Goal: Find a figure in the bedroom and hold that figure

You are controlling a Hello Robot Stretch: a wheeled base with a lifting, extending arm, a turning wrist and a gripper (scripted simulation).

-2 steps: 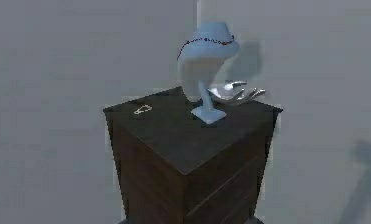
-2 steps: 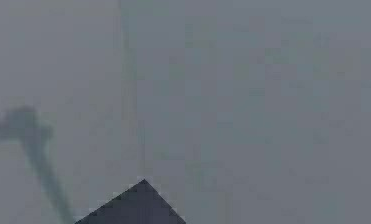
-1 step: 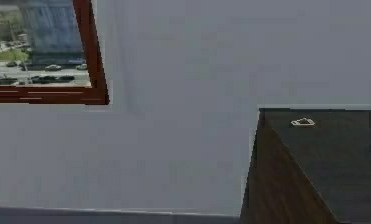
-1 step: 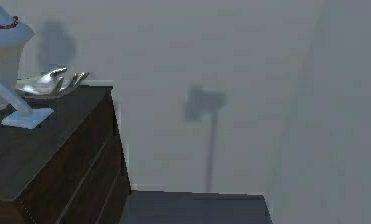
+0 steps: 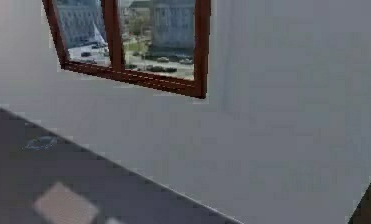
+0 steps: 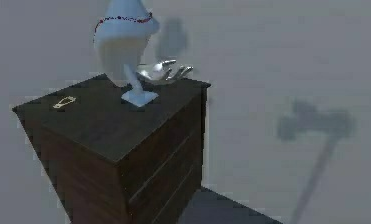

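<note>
Close by, in the arm side view, stands a dark brown wooden chest of drawers. A small flat golden thing lies on top, near its left edge. Farther back on top stands the tall white figure on a square white foot, with a shiny silver curly thing just beside it. Ahead, a dark grey floor meets a pale wall with a brown wooden window.

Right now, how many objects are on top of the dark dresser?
3. A white figure stands at the back of the dresser, a silvery object just right of it, a small golden item near the left edge. Others may hide behind the figure.
</note>
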